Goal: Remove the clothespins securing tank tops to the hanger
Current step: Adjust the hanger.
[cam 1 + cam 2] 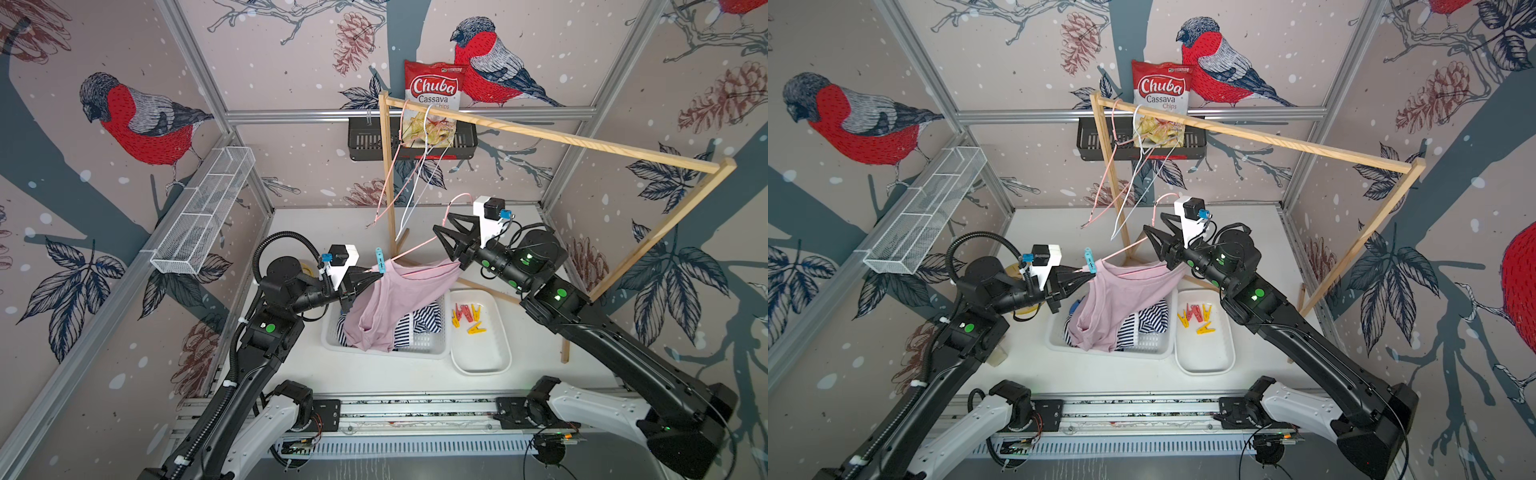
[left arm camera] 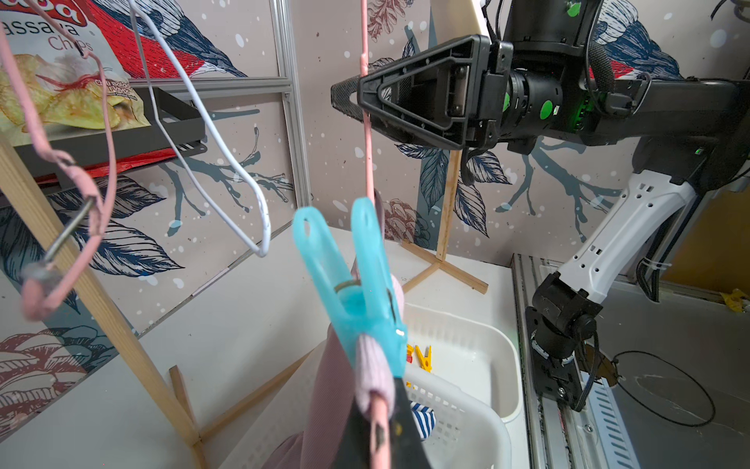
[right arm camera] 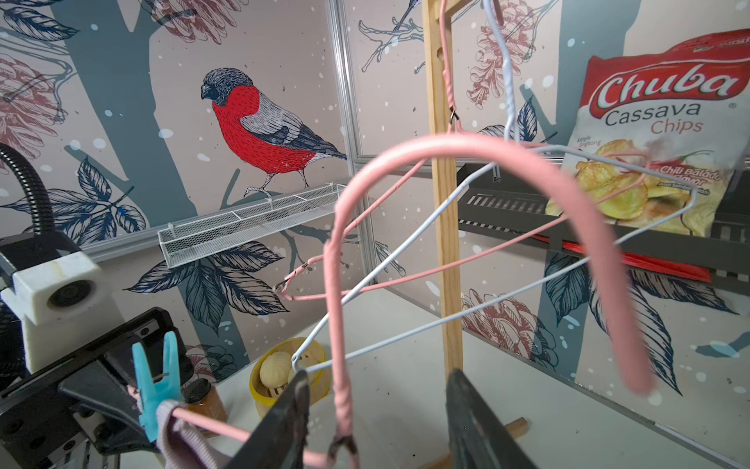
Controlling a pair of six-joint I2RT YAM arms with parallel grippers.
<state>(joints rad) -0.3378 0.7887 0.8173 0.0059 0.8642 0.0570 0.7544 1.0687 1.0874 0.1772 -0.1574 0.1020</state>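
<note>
**Operator:** Where is the pin that's left?

**Arm:** One teal clothespin [image 1: 379,259] sits on the pink hanger [image 3: 340,325], close to one end. It pinches a strap of the mauve-pink tank top [image 1: 390,303] to the wire, just beside my left gripper [image 1: 369,274].

**Operator:** And your grippers?

**Arm:** My left gripper is closed tight on that end of the pink hanger, right next to the strap. My right gripper [image 3: 377,375] stands apart around the hanger's neck, below the hook. The wire runs between my fingers [image 3: 288,418], nearer one of them, and I have no clamp on it.

**Operator:** How does the top hang?

**Arm:** It droops from the hanger in the air between my two grippers, and its lower part sags into the white basket [image 1: 432,347] on the bench [image 1: 374,374]. A black-and-white striped tank top [image 1: 424,320] lies in the basket beneath it.

**Operator:** Any other pins?

**Arm:** Yellow and red clothespins [image 1: 467,316] lie in a loose heap in the white tray [image 1: 486,357], just beside the basket.

**Operator:** Behind you?

**Arm:** The wooden rack [image 1: 540,135] carries two bare hangers, a second pink one [image 2: 79,178] and a white one [image 2: 264,225]. A bag of Chuba cassava chips [image 1: 432,89] stands in the black wall shelf [image 1: 361,141] behind them.
</note>
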